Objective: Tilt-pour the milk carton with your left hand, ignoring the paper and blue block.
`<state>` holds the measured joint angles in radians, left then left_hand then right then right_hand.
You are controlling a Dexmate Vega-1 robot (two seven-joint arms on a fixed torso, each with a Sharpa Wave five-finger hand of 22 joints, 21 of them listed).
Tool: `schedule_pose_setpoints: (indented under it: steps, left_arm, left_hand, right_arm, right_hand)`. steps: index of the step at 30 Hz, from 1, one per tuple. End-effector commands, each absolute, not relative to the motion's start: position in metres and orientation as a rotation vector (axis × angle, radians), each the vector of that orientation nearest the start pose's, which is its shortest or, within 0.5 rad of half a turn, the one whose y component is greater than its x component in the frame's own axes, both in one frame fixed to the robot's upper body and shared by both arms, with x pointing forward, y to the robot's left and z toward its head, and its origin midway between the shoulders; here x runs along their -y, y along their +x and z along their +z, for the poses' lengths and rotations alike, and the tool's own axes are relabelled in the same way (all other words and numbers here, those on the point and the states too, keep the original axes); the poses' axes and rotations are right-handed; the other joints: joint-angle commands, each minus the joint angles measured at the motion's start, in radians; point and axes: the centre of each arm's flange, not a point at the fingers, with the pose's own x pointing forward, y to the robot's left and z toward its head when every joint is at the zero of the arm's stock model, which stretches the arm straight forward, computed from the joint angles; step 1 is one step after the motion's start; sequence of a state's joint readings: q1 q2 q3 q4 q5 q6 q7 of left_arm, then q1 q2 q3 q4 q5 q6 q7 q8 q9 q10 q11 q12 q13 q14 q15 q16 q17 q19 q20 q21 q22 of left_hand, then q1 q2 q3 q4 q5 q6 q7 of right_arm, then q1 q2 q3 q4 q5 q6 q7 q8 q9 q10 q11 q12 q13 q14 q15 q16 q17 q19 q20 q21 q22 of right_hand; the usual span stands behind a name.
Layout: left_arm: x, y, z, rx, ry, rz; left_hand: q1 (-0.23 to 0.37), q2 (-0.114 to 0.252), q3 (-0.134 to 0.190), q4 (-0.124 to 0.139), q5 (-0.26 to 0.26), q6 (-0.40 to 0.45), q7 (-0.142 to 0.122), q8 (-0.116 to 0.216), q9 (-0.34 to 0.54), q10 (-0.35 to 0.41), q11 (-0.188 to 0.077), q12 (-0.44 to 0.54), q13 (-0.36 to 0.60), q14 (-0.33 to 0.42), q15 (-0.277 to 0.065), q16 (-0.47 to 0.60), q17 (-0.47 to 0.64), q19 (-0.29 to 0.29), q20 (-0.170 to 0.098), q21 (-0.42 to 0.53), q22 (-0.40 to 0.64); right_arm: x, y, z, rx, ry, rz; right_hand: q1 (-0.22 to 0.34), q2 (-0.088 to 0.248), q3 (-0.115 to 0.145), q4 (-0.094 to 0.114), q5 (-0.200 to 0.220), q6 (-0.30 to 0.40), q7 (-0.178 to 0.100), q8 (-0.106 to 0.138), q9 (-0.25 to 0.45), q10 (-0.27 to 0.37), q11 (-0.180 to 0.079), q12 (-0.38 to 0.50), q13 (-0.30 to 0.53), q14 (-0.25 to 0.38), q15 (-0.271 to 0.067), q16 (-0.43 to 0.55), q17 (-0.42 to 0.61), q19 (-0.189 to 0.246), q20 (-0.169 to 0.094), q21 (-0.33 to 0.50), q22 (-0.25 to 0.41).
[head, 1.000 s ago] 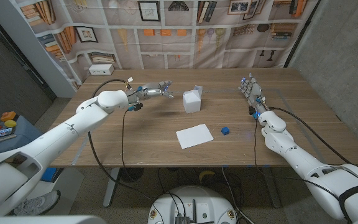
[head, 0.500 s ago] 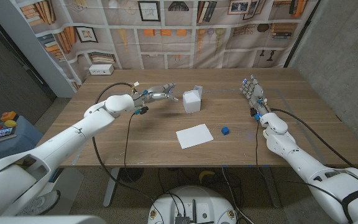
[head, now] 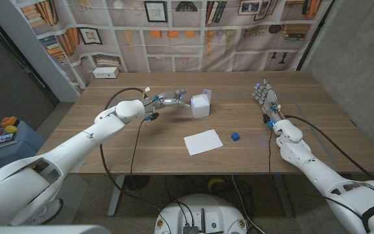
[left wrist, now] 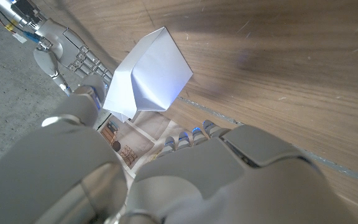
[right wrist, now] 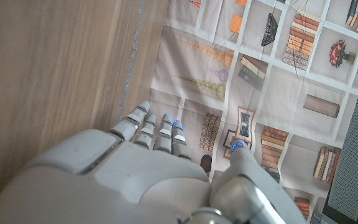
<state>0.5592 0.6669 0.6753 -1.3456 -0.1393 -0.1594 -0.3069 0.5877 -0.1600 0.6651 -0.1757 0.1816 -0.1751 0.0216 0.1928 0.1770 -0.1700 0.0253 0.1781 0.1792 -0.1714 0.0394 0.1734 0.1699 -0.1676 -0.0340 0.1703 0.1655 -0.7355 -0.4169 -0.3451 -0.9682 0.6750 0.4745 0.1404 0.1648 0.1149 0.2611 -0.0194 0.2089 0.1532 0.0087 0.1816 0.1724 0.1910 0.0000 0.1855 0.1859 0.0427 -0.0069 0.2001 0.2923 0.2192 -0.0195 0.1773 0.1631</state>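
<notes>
A: Where is the left hand (head: 171, 99)?

B: Reaching across the wooden table (head: 141, 140), fingers spread and holding nothing, its tips just beside the milk carton (head: 200, 105). Whether they touch it, I cannot tell.

A: And the carton?

B: Upright near the table's middle, towards the far side, its white top open. The left wrist view shows it (left wrist: 146, 76) right ahead of the hand (left wrist: 185, 180).

A: The right hand (head: 263, 96)?

B: Well apart, on the right side of the table, fingers extended and close together, gripping nothing.

A: Anything else?

B: A sheet of paper (head: 203, 142) lies nearer the front edge, with a blue block (head: 236, 136) just beside it.
</notes>
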Motion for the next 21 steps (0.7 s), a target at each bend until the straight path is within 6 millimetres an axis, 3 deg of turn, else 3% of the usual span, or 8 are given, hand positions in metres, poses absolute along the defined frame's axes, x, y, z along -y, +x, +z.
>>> schedule_pose_setpoints:
  steps: [1, 21]
  left_arm:
    - [-0.197, 0.667, 0.016, 0.519, 0.88, -0.562]
    - [-0.188, 0.681, 0.018, 0.526, 0.891, -0.569]
  left_hand:
    - [0.008, 0.0, -0.006, -0.002, 0.006, -0.125, -0.002, 0.008, 0.001, -0.157, 0.008, 0.005, 0.003, -0.153, 0.005, 0.003, 0.003, -0.106, -0.029, 0.004, 0.001]
    - [0.019, 0.003, -0.027, -0.001, 0.007, -0.092, 0.001, 0.026, 0.001, -0.125, 0.002, 0.024, 0.002, -0.116, 0.0, 0.016, 0.002, -0.094, -0.014, 0.017, 0.002]
  right_arm:
    - [0.331, 0.676, -0.05, 0.633, 0.106, 0.131]
    - [0.332, 0.672, -0.052, 0.637, 0.11, 0.129]
  right_hand:
    - [0.003, 0.007, 0.002, -0.004, -0.001, -0.001, -0.003, 0.004, 0.003, -0.001, -0.004, 0.004, 0.002, 0.004, 0.007, 0.007, 0.001, 0.006, 0.006, 0.007, 0.003]
    - [0.002, 0.007, 0.003, -0.008, -0.002, -0.002, -0.003, 0.004, 0.003, -0.003, -0.006, 0.004, 0.002, 0.002, 0.007, 0.009, -0.001, 0.005, 0.008, 0.007, 0.003]
